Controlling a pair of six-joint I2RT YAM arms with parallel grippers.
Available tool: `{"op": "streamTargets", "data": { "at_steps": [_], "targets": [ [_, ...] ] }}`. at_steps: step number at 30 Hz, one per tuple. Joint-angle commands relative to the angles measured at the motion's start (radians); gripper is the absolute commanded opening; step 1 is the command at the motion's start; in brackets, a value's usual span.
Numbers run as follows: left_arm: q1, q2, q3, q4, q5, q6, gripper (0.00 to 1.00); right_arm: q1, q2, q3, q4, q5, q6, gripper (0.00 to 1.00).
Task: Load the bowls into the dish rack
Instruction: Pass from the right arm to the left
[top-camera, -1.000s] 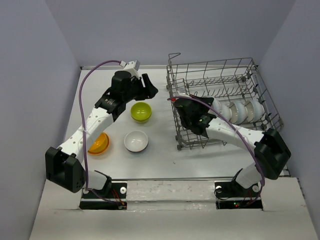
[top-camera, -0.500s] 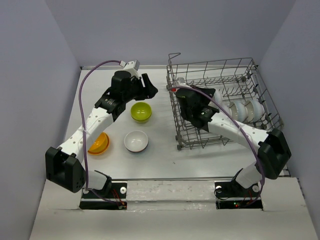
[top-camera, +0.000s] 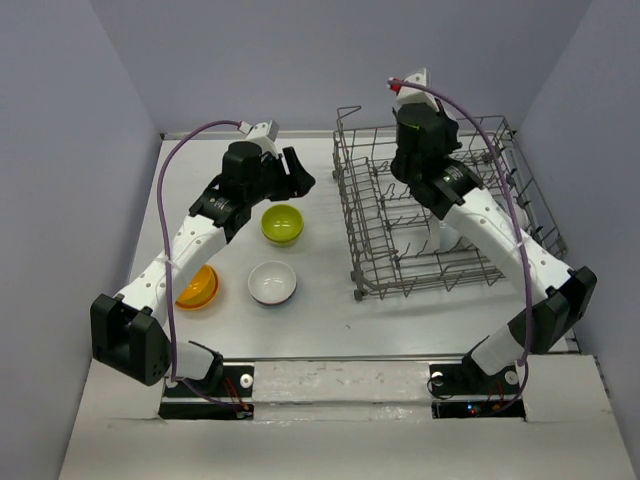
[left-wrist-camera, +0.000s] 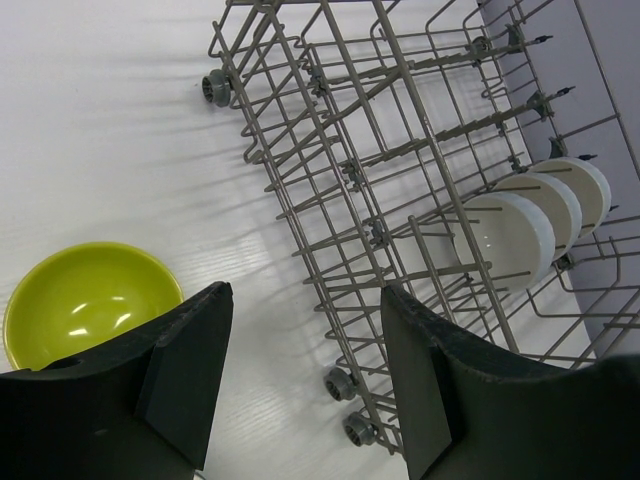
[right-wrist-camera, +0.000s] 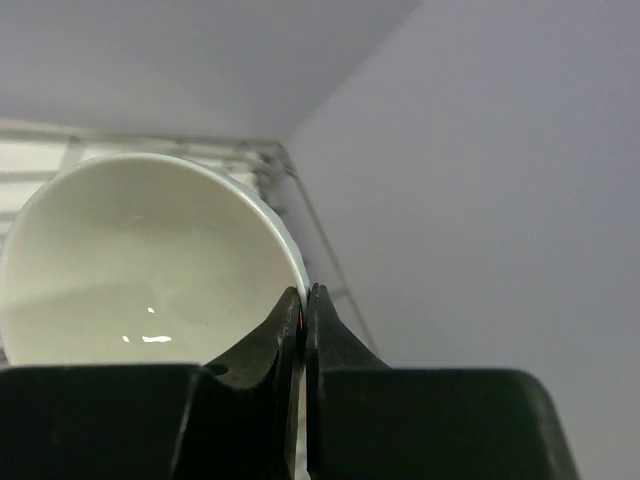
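Beside the lime-green bowl (top-camera: 282, 222), your left gripper (left-wrist-camera: 302, 300) hangs wide open and empty, while above the dish rack (top-camera: 400, 285) holding three upright white bowls (left-wrist-camera: 505, 238), your right gripper (right-wrist-camera: 303, 292) pinches a fourth white bowl (right-wrist-camera: 140, 260) by its rim.

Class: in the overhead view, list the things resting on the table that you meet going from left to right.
Orange bowl → white bowl → dish rack. The lime-green bowl sits behind the white one and overlaps it sideways, so it is left out.

I saw three loose bowls (top-camera: 282, 223) on the table (top-camera: 320, 320), left of the dish rack (top-camera: 372, 215); racked bowls (left-wrist-camera: 505, 238) stood inside it.
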Motion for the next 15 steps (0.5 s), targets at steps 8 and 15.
{"op": "streamTargets", "data": {
  "at_steps": [8, 15],
  "targets": [
    [0.007, -0.021, 0.076, -0.006, -0.037, 0.02, 0.7, 0.01, 0.027, 0.342, -0.516, -0.561, 0.717, 0.01],
    [0.004, -0.021, 0.229, -0.031, -0.064, 0.015, 0.7, 0.022, 0.047, 0.326, -0.509, -0.645, 0.8, 0.01]
  ]
}}
